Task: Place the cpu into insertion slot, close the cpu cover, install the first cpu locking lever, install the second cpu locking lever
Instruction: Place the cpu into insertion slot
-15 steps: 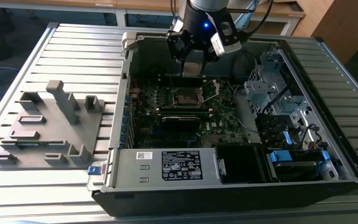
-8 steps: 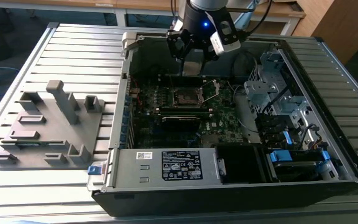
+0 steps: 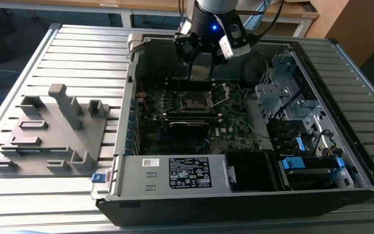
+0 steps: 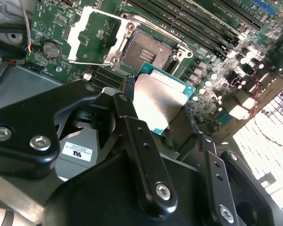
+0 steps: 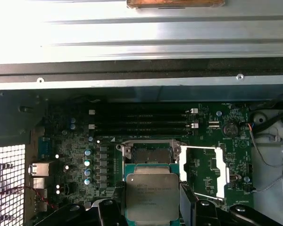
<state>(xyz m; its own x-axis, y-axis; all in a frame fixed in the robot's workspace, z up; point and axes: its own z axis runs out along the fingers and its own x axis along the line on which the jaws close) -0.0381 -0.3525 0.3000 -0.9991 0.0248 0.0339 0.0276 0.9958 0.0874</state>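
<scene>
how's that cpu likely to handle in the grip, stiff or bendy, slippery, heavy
Probably stiff: the cpu lies flat and unbent in the tool. Its smooth metal top and thin edges suggest it could slip. Likely light, being a thin small plate.

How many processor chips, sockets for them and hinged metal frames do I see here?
Flat square silver-topped cpu chip: 1, gripped by the black gripper
Dark square silver-rimmed insertion slot: 1, empty
Thin silvery hinged cpu cover frame: 1, swung open
Total: 3
</scene>
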